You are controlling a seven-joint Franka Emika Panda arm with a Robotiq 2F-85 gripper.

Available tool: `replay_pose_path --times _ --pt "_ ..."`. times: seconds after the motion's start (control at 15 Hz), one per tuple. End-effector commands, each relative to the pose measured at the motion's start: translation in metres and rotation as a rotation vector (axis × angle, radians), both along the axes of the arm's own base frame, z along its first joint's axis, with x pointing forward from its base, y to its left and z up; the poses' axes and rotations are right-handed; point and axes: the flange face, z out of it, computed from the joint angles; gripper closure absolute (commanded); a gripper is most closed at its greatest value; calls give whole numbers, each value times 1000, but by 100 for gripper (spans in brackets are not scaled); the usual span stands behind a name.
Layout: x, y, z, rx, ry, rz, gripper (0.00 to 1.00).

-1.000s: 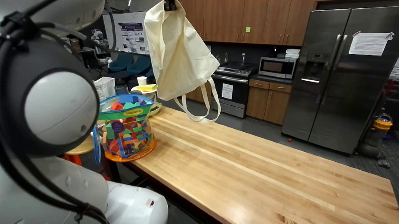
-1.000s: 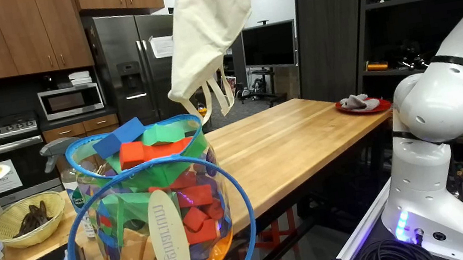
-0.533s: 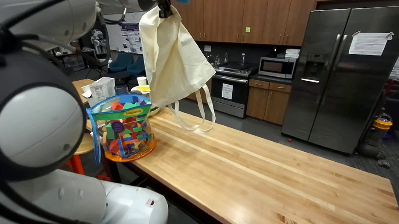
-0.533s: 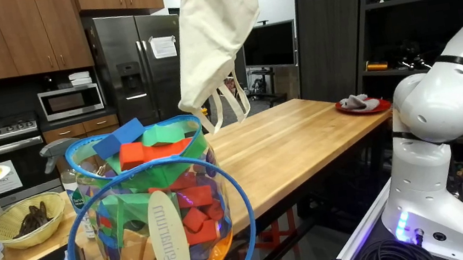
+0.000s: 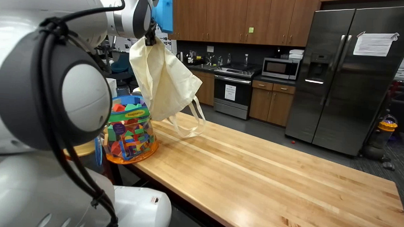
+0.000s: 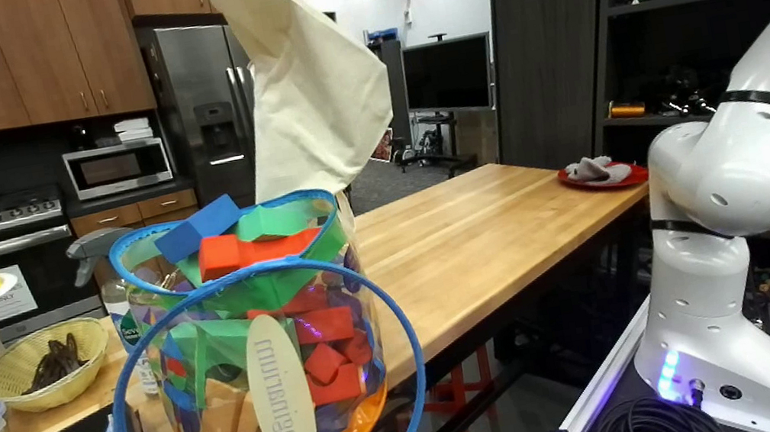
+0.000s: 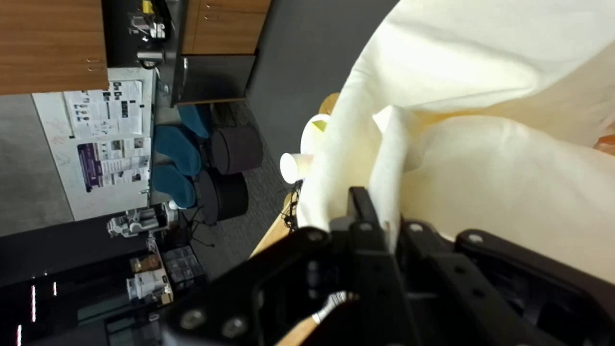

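Wooden table [image 5: 253, 172], white arm [image 6: 723, 182] high and bent, claw [image 5: 150, 41] tight on cream bag [image 5: 167, 83].

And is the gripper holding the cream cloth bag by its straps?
No, the gripper is shut on the upper part of the cloth bag, while the straps hang from its lower end.

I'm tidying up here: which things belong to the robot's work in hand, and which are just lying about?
In the job: gripper, shut on the cream cloth bag

Seemingly lying about: block-filled clear tub, wicker basket, spray bottle, red plate, grey cloth
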Motion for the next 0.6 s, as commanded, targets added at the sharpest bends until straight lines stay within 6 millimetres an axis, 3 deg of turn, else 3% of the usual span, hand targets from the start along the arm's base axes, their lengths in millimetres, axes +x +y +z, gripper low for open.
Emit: replay_pose_path --times 0.0,0.27,0.53 --pt "0 28 11 -17 -17 73 99" --pt "-7 62 20 -65 -12 167 99" --pt "-19 111 10 -156 23 301 99"
